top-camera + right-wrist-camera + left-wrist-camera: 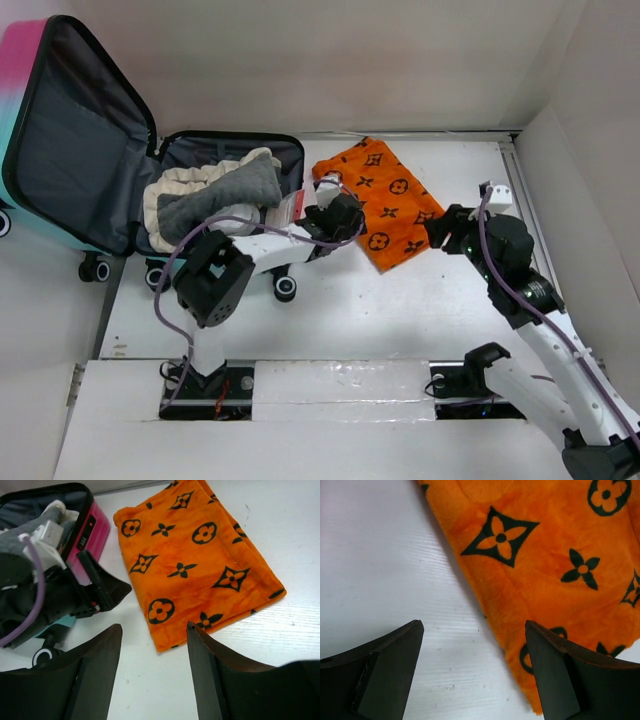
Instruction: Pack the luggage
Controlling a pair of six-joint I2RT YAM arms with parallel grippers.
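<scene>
At the far left the small hard-shell suitcase (80, 140) lies open on the white table (400, 310). Its lid, with a pink-to-teal shell and dark grey lining, is propped up against the left wall. Its base lies flat just right of the lid. A folded blanket (215, 195), grey on one face and cream on the other, fills that base. Two of the black wheels (286, 287) show at the near rim.

The left arm reaches across the suitcase's near right corner. The left gripper (335, 208) sits at the left edge of an orange cloth (385, 200), a fleece printed with black flowers and diamonds that lies flat on the table, just right of the suitcase. In the left wrist view its fingers (395, 655) are spread wide. One is over bare table and the other over the cloth, whose edge runs between them. Nothing is pinched, and contact with the fleece cannot be judged.

Further right, the right gripper (437, 232) is at the cloth's right edge. In the right wrist view its fingers (100, 670) stand apart above the table, near the cloth's near edge, gripping nothing.
</scene>
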